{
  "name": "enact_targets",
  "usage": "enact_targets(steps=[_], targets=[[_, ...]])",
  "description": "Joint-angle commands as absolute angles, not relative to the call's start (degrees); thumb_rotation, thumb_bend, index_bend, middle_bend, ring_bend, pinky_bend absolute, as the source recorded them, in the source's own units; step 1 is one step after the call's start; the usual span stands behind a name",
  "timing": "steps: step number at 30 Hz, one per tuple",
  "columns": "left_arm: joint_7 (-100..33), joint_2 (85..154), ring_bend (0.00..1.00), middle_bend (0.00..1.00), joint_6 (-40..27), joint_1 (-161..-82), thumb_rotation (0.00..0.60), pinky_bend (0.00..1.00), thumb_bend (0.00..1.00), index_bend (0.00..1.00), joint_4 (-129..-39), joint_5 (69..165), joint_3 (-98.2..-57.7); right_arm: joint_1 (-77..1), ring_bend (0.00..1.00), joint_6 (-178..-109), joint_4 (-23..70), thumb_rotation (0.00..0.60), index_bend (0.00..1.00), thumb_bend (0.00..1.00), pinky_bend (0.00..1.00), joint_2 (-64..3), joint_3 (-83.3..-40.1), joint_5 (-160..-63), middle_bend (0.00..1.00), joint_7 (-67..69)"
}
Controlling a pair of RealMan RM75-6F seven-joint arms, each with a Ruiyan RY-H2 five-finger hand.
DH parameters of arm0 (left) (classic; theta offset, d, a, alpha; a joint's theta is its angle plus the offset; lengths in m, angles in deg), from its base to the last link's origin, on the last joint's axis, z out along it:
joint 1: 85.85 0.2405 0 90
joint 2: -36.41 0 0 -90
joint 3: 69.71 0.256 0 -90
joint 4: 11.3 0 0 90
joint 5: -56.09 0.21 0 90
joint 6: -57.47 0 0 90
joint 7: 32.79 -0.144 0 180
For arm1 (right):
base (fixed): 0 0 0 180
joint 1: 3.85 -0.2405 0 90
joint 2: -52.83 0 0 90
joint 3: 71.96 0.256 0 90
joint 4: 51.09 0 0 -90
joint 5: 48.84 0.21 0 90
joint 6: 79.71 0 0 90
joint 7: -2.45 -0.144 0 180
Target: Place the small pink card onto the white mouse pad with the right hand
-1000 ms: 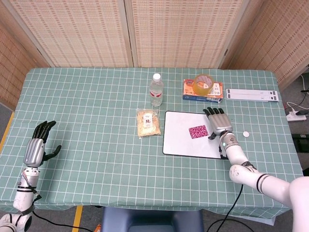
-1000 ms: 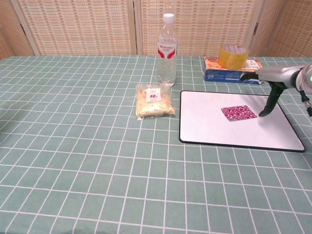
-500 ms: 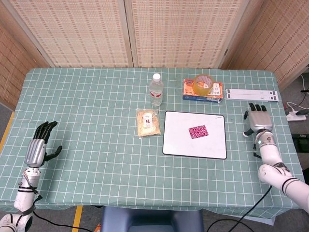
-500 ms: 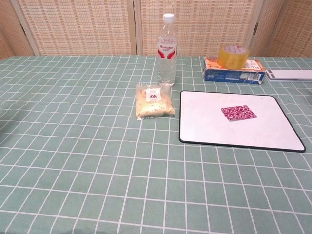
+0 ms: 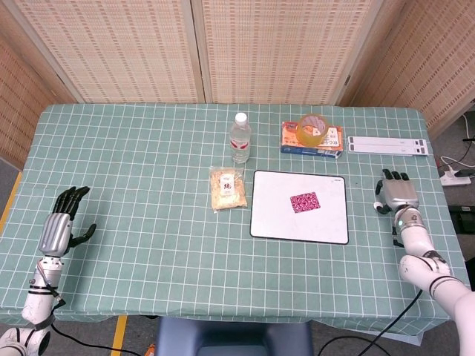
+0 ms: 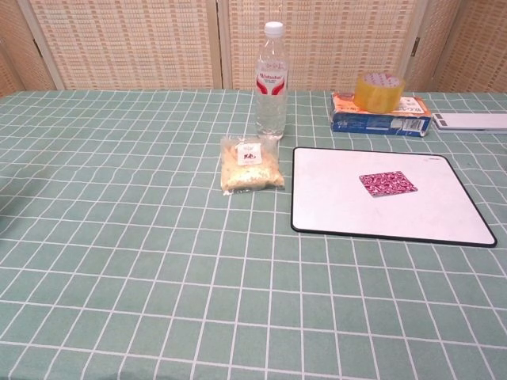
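Pink card (image 5: 304, 202) lies on white mouse pad (image 5: 267, 215), green checked table (image 5: 148, 148), wicker screens (image 5: 126, 44) behind; both hands (image 5: 396, 194) (image 5: 59, 226) open, empty.

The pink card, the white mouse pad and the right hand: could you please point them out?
pink card (image 6: 387, 183), chest view, its centre
white mouse pad (image 6: 348, 214), chest view, bare front area
right hand (image 5: 397, 194), head view, its back

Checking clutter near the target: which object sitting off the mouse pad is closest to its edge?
The snack packet, just off the mouse pad's left edge. The water bottle and blue box with the tape roll stand farther back.
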State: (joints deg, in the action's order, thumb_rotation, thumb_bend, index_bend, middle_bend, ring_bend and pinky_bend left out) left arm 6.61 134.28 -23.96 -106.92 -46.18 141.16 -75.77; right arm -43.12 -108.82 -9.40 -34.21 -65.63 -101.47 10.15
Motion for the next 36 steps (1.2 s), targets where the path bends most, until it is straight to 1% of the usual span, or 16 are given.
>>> enact_targets(steps=[1,11,15,23,36], targets=[[6.7,134.3,0.00,0.09,-24.0,-106.9,0.600,0.00,0.27,0.10,-46.2,141.2,-75.8,-42.9,0.00,-109.0,-8.7,0.600,0.42,0.30,0.00,-33.7,-65.3,-101.9,0.00,10.0],[7.1,134.3,0.00,0.09,-23.6,-107.0,0.600,0.00,0.27,0.10,-46.2,141.3,-75.6,-41.7,0.00,-109.5,-4.2,0.600,0.42,0.30,0.00,-31.2,-65.1,-100.0,0.00,12.5],[7.1,134.2,0.00,0.09,-23.8,-107.0,0.600,0.00,0.27,0.10,-46.3,141.3,-75.6,-41.3,0.00,-109.6,-3.8,0.600,0.42,0.30,0.00,-31.0,-65.3,-98.5,0.00,13.9],[7.2,134.3,0.00,0.09,-23.7,-107.0,0.600,0.00,0.27,0.10,-46.1,141.2,-75.7,-41.2,0.00,-109.2,-5.1,0.600,0.41,0.30,0.00,-32.1,-65.4,-96.9,0.00,15.3],[7.1,134.4,0.00,0.09,-23.6,-107.0,0.600,0.00,0.27,0.10,-46.0,141.1,-75.8,-41.6,0.00,-108.3,-7.9,0.600,0.41,0.31,0.00,-34.1,-64.7,-98.3,0.00,14.1]])
